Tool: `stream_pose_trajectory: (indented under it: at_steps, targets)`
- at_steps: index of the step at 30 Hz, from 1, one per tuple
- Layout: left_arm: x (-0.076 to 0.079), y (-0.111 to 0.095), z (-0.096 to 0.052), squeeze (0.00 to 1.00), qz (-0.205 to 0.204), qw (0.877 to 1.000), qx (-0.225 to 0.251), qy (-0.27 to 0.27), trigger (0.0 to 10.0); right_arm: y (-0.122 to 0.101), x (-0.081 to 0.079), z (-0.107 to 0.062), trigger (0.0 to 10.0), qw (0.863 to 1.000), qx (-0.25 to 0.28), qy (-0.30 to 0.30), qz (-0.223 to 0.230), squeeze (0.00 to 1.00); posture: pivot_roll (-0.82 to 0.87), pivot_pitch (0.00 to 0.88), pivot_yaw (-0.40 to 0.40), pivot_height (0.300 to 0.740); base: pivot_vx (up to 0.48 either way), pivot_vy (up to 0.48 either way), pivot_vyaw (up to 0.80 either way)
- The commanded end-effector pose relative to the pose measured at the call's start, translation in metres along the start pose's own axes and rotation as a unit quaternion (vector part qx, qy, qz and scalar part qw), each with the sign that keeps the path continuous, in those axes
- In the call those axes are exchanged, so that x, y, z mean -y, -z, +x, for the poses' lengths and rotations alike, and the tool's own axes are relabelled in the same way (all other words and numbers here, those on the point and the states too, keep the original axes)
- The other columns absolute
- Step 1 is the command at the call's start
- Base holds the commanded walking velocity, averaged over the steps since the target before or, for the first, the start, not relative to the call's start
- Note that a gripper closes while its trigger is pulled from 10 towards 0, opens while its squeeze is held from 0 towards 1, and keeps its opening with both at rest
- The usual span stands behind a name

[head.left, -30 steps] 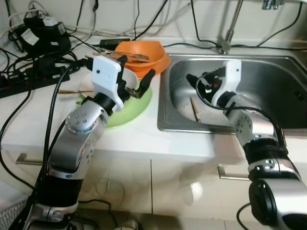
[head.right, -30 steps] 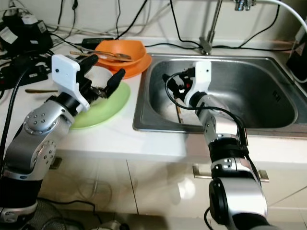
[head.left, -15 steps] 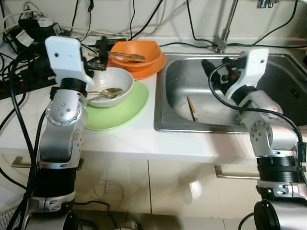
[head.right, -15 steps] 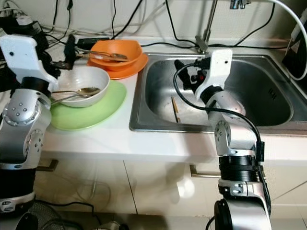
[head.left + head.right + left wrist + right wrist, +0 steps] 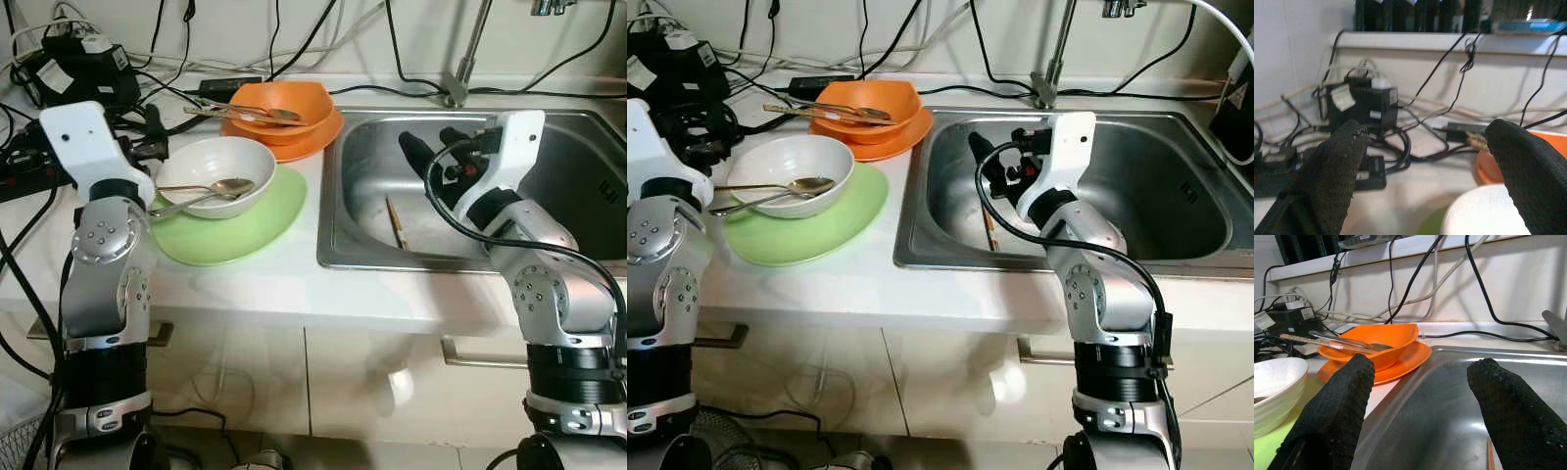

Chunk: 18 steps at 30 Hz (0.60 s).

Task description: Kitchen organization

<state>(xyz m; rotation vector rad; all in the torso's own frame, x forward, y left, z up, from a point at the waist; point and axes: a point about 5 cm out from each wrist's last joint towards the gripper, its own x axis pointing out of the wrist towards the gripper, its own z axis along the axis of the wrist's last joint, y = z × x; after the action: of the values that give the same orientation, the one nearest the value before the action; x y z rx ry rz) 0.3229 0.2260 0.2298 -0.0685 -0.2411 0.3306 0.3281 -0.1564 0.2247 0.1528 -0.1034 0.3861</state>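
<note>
White bowl (image 5: 216,174) sits on your green plate (image 5: 235,220), left of the sink (image 5: 372,186). Your left pincer (image 5: 1425,176) has pulled back left, spread; right pincer (image 5: 1420,416) stays spread over the sink.

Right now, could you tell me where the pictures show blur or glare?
Left wrist view: the black fingers and the white bowl are soft and out of focus. Right wrist view: the near fingers are blurred, the orange bowl sharper. Left eye view: pale sheen on the sink wall.
</note>
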Motion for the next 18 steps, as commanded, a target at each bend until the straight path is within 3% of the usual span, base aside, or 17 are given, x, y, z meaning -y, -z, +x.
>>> stream_pose_trajectory:
  at_steps: [1, 4, 13, 18]
  targets:
    - [-0.003, 0.001, -0.001, 0.0, -0.011, 1.0, -0.011, -0.015, 10.0, -0.003, -0.002, -0.002, 10.0, 1.0, 0.004, 0.003, 0.004, 0.0, 0.09, 0.04, 0.072, 0.74, 0.0, 0.0, 0.0]
    - [-0.002, 0.004, -0.009, 0.0, -0.047, 0.998, -0.044, -0.025, 10.0, -0.004, -0.005, -0.003, 10.0, 1.0, -0.005, 0.01, -0.005, 0.0, 0.1, 0.038, 0.072, 0.74, 0.0, 0.0, 0.0]
    - [-0.011, 0.018, -0.023, 0.0, -0.068, 0.992, -0.095, -0.037, 10.0, -0.01, -0.011, -0.003, 10.0, 1.0, -0.004, -0.014, -0.008, 0.0, 0.11, 0.05, 0.076, 0.74, 0.0, 0.0, 0.0]
    - [-0.006, 0.011, -0.024, 0.0, -0.102, 0.989, -0.104, -0.035, 10.0, -0.015, -0.018, -0.004, 10.0, 0.999, 0.0, -0.037, -0.008, 0.0, 0.11, 0.051, 0.075, 0.74, 0.0, 0.0, 0.0]
